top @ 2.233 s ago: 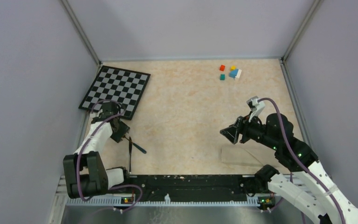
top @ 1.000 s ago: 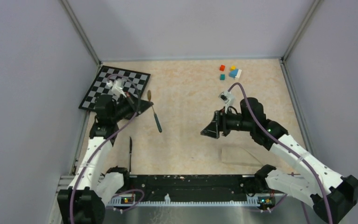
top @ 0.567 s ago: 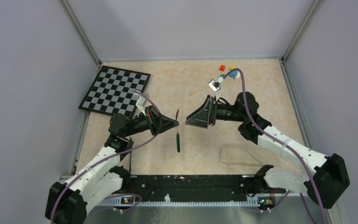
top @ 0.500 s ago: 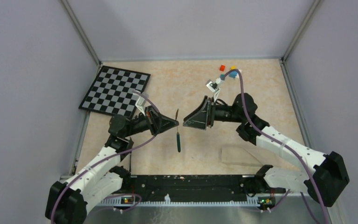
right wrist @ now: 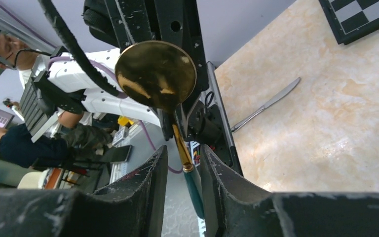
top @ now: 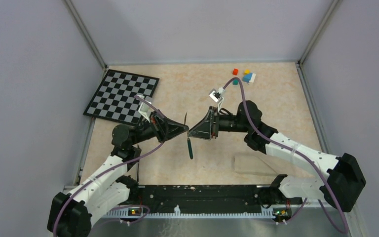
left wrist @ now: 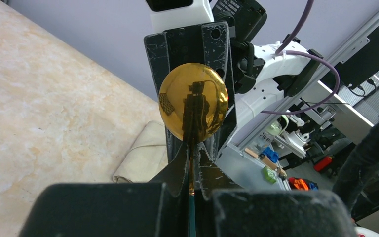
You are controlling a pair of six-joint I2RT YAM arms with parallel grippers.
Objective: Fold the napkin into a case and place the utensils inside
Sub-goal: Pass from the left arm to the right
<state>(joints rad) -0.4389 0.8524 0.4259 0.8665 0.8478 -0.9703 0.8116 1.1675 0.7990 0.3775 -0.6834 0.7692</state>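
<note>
A spoon with a gold bowl (left wrist: 193, 108) and a teal-green handle (top: 190, 148) hangs above the middle of the table. My left gripper (top: 184, 129) is shut on its thin gold neck (left wrist: 193, 148). Facing it, my right gripper (top: 191, 133) stands open with its fingers either side of the teal handle (right wrist: 193, 190); a gap shows on one side and the handle lies close to the other finger. The napkin (top: 254, 165) lies as a folded beige strip at the front right of the table. A knife (top: 138, 165) rests by the left arm's base.
A checkerboard (top: 122, 95) lies at the back left. Several small coloured cubes (top: 244, 76) sit at the back right. Grey walls enclose the table on three sides, and the black base rail (top: 197, 192) runs along the near edge.
My left arm has carried the spoon from beside the checkerboard to the middle. The right arm has swung in to meet it, and its jaws have narrowed around the handle.
</note>
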